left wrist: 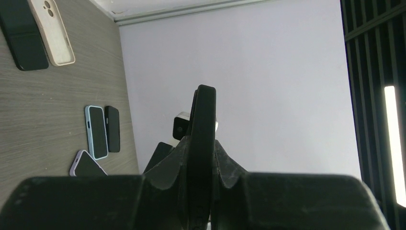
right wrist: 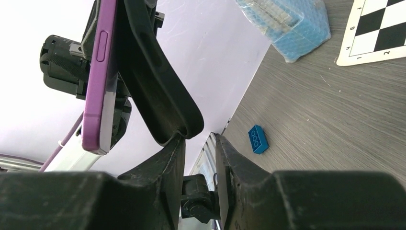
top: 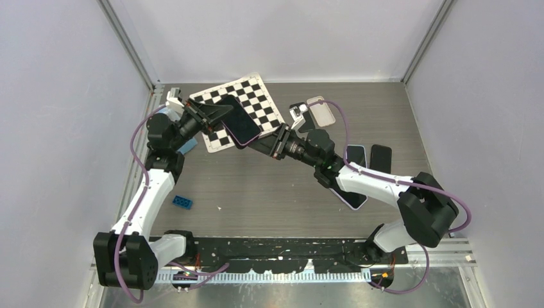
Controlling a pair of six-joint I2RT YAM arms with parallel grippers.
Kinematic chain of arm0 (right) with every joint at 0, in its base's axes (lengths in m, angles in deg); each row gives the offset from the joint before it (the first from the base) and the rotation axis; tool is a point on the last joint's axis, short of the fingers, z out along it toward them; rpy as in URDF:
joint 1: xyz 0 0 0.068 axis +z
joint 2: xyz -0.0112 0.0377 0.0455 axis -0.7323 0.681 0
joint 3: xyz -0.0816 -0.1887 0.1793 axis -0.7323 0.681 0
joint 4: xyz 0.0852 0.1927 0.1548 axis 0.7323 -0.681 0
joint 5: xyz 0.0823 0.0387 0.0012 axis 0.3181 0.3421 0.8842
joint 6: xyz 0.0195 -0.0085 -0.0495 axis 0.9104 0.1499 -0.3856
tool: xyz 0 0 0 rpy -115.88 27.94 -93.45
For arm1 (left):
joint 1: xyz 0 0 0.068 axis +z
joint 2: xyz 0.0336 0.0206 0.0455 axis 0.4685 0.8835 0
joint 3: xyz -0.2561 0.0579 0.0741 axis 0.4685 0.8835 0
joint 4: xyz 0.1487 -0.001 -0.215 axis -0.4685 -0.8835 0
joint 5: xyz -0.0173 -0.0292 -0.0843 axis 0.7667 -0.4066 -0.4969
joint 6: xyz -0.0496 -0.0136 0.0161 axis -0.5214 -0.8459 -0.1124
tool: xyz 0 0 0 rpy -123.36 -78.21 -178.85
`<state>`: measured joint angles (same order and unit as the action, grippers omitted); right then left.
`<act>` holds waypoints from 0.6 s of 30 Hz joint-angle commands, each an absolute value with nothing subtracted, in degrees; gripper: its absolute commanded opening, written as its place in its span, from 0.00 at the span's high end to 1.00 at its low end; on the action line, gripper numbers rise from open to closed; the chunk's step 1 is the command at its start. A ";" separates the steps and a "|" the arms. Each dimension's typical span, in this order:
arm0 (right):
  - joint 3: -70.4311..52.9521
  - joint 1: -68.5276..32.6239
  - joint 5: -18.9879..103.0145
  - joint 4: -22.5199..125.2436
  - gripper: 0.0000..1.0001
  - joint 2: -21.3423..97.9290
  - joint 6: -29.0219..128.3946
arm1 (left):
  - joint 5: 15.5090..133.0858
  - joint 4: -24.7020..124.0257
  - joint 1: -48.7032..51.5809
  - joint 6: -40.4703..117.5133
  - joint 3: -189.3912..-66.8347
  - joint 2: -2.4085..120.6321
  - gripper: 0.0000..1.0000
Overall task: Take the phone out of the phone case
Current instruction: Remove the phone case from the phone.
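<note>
Table [top: 269,192], overhead: left gripper [top: 215,115] holds phone [top: 240,120] aloft, upper centre-left; its long axis runs down-right to right gripper [top: 262,138], just beside its lower corner.
Left wrist: jaws clamped on phone, edge-on at centre.
Right wrist: black case [right wrist: 158,91] bowed off purple phone, corner at fingertips [right wrist: 174,153]; jaws narrowly parted, grip unclear.

Purple phone [right wrist: 98,72], black case [right wrist: 158,86], black-and-white checkered board [top: 256,96].
</note>
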<state>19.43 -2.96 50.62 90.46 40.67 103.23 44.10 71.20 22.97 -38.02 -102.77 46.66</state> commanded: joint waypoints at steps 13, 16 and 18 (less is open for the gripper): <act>27.11 -5.51 56.51 100.39 0.37 29.71 88.78 | 47.56 69.63 21.58 -40.02 -104.73 47.09 1.00; 26.73 -5.51 58.37 100.28 0.36 26.99 89.08 | 48.97 70.41 21.59 -41.05 -103.86 48.43 1.00; 25.10 -5.51 58.92 98.33 0.36 25.27 90.42 | 49.29 70.24 21.53 -41.64 -103.40 48.86 1.00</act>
<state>27.63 -5.56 55.82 95.31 29.77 92.06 47.53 65.75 21.63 -38.45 -102.42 48.37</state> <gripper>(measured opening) 0.637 0.157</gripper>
